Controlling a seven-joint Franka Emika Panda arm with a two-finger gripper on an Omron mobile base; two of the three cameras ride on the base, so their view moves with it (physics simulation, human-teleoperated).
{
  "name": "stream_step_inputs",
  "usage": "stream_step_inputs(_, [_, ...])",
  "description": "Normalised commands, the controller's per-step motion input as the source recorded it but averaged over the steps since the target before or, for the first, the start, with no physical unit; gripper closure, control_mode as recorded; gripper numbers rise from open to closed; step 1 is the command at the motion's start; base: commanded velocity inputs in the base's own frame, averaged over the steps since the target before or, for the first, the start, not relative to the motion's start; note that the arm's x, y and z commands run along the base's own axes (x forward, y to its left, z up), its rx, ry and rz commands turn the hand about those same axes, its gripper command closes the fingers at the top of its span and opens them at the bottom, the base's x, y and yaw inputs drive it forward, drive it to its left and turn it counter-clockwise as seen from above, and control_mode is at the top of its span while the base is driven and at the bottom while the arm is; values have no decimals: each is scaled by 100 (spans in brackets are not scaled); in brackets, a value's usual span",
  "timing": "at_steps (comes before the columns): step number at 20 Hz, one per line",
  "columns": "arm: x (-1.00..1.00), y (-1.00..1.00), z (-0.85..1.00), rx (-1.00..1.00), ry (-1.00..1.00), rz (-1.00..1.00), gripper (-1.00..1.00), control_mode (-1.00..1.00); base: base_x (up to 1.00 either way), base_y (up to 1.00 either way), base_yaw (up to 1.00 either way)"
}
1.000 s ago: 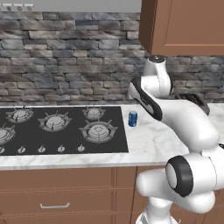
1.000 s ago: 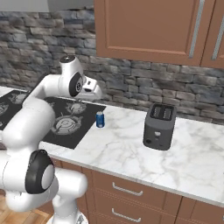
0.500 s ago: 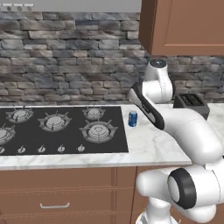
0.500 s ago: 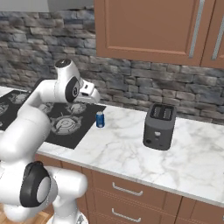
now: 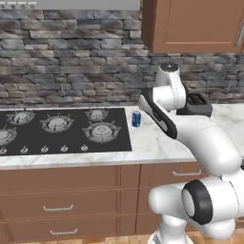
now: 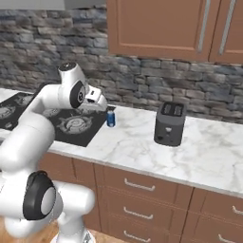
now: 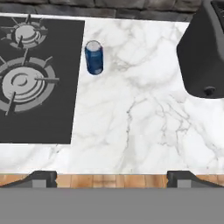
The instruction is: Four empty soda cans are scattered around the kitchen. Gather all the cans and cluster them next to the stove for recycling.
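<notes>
Claw: jaws wide apart, empty, raised over the counter's front edge. Blue soda can: upright, just beside the stove's right edge; apparently placed. Remaining three cans: still to gather.

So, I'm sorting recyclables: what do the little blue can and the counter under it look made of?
The small blue cylindrical can looks like painted metal, judging by its silvery top rim. The white grey-veined counter looks like polished marble or an imitation; the veining alone cannot settle which.
</notes>
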Motion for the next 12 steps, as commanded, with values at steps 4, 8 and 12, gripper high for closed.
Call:
stream_step_inputs(4, [0, 0, 0, 0, 0, 0, -100, 100, -45, -46, -56])
stream_step_inputs(8, [0, 0, 0, 0, 0, 0, -100, 100, 0, -21, -86])
stream_step_inputs(12, [0, 0, 0, 0, 0, 0, -100, 100, 0, -12, -91])
